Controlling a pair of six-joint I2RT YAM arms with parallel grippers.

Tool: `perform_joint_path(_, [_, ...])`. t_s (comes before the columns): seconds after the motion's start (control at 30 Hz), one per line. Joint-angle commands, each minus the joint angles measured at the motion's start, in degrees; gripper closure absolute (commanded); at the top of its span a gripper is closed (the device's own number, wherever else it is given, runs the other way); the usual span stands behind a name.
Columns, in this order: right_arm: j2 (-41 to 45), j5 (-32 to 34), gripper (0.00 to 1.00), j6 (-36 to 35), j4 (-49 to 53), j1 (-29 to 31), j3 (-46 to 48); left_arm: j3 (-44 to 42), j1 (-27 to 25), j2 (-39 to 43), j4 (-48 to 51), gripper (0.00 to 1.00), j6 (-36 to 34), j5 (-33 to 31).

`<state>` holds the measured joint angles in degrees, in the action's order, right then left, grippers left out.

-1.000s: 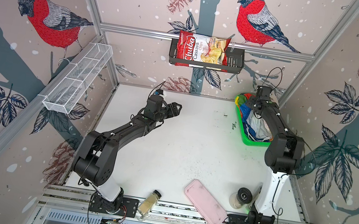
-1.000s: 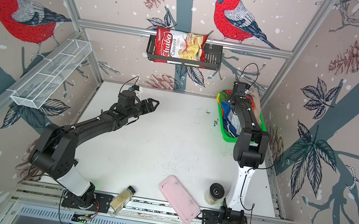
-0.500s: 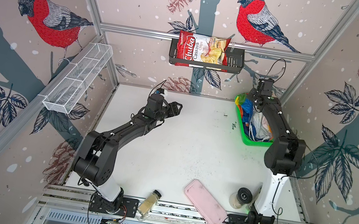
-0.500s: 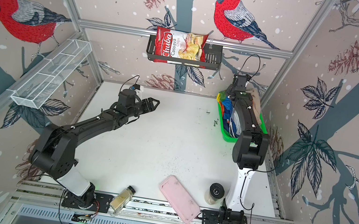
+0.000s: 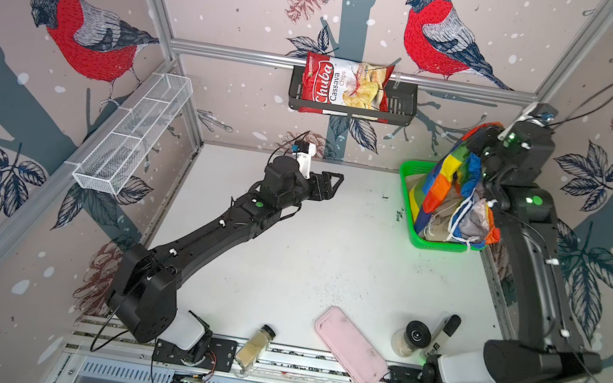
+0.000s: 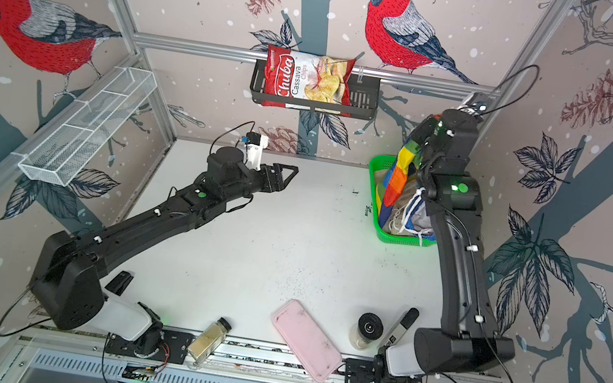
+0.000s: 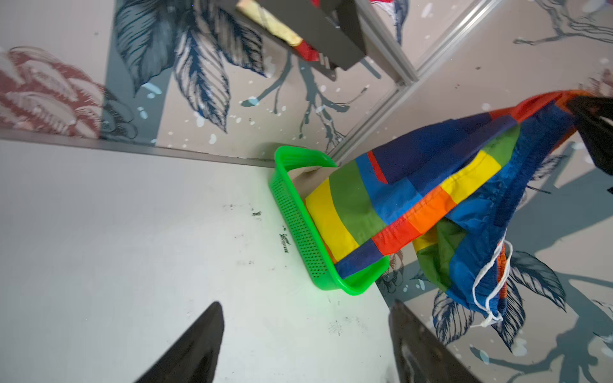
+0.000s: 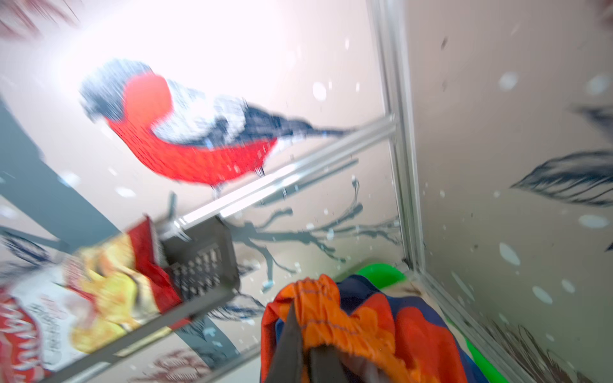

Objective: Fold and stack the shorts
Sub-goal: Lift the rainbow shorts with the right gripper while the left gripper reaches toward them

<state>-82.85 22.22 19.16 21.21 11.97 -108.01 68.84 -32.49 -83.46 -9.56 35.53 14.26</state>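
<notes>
While the right hand (image 8: 303, 348) is clamped shut on a bunch of the orange waistband, the rainbow shorts (image 5: 451, 174) hang in a long drape above the green basket (image 5: 439, 246). Their gripped end is high over it and their lower hem is down inside it, resting against the wall that faces the open surface (image 5: 328, 255). The beige shorts (image 5: 438, 225) lie crumpled in the basket, underneath the hanging cloth. Out over the surface, well clear of the basket, the left hand (image 5: 331, 187) waits with its jaws apart and nothing in them, pointing toward the basket. From where I stand, the trouble would come from that trailing hem. If the arm swings sideways before the cloth clears the rim, the hem could catch on the wall and drag or tip the light basket, perhaps pulling the beige pair out with it. The white drawstring (image 7: 487, 288) dangles in loose loops from the cloth above the basket and looks ready to snag the mesh or wrap round the right arm. The grip is also only a pinch on thin, slippery-looking fabric, so a quick move might let it slide free and drop back into the basket. Gathered this way, the shorts will likely land on the surface twisted, making a clean fold harder.
</notes>
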Motion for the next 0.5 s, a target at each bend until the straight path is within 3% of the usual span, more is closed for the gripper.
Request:
perform_joint_path(0.0, [3.3, -5.6, 1.00, -2.3, -6.4, 0.0, -1.1, 2.3, -2.6, 0.9, 0.0, 0.19, -3.3, 2.8])
perform_joint_path(0.17, [5.1, -14.8, 1.00, 0.2, -8.1, 0.1, -5.1, 5.1, -7.2, 2.8, -1.8, 0.14, -5.6, 7.4])
perform_joint_path(0.47, [3.3, -21.2, 1.00, 7.3, -10.3, 0.9, -6.4, 7.1, -15.1, 5.4, -3.0, 0.04, -10.3, 17.3])
